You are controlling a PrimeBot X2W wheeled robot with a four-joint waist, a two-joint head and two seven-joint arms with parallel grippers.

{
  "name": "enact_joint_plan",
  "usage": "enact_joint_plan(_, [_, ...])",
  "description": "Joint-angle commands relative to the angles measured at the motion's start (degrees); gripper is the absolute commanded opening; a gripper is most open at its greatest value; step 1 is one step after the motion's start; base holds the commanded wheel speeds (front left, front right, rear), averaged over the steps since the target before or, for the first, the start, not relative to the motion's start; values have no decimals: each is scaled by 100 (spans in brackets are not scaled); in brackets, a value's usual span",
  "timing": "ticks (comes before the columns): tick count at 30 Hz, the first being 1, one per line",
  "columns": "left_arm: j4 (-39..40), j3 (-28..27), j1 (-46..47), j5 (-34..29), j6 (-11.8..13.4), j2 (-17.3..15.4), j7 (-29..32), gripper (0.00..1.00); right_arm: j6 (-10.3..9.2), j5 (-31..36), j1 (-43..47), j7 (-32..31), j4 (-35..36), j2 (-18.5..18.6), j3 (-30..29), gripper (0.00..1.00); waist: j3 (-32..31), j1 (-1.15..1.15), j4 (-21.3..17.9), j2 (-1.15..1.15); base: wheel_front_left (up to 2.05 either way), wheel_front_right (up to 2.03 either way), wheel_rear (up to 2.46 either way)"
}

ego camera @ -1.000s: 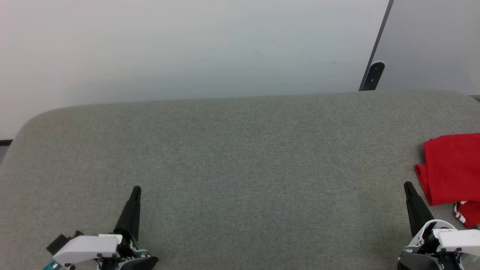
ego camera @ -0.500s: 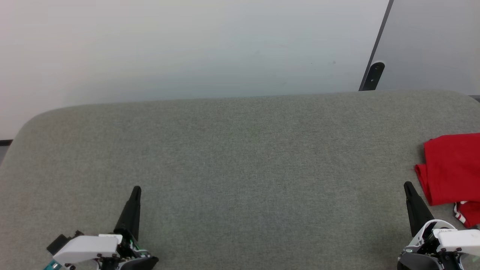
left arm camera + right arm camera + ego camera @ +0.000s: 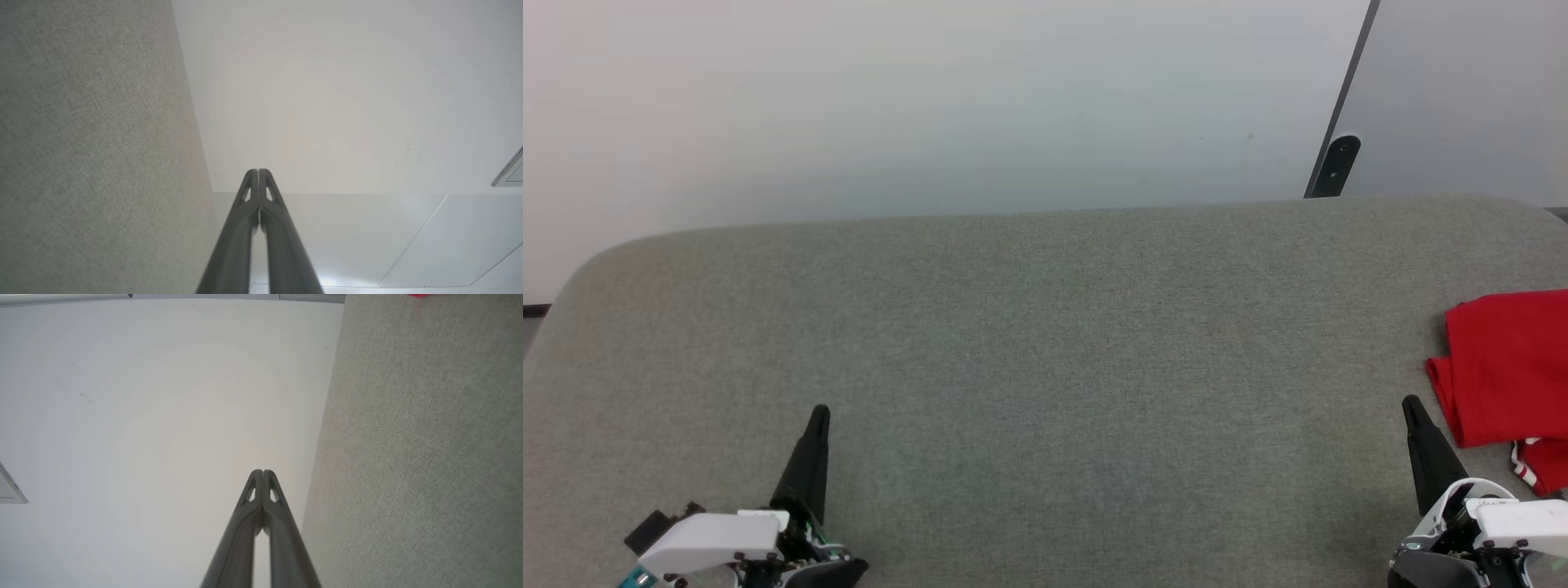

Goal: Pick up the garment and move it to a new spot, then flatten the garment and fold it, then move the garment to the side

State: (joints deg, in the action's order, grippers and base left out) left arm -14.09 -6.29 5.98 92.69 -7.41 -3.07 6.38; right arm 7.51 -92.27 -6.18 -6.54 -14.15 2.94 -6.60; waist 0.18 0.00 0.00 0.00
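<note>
Left gripper (image 3: 820,413) and right gripper (image 3: 1410,403) stay where they were, fingers pressed together and empty, raised above the near edge of the grey table (image 3: 1045,327) and pointing forward, while the folded red garment (image 3: 1503,367) lies unmoved just beside the right one.

Left claw (image 3: 820,413) closed, right claw (image 3: 1410,403) closed, both empty, raised

The garment (image 3: 1503,367) is soft matt cloth on a table (image 3: 1045,327) of coarse woven grey fabric.
</note>
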Motion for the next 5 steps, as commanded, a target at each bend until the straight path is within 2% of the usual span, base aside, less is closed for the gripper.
enact_joint_plan(1, [-7, -17, 64, -22, -28, 9, 15, 0, -5, -26, -27, 11, -2, -19, 7, 0, 0, 0, 0, 0, 0, 0, 0])
enact_joint_plan(5, [-7, -19, 63, -24, -28, 10, 17, 0, -5, -26, -27, 11, -2, -19, 6, 0, 0, 0, 0, 0, 0, 0, 0])
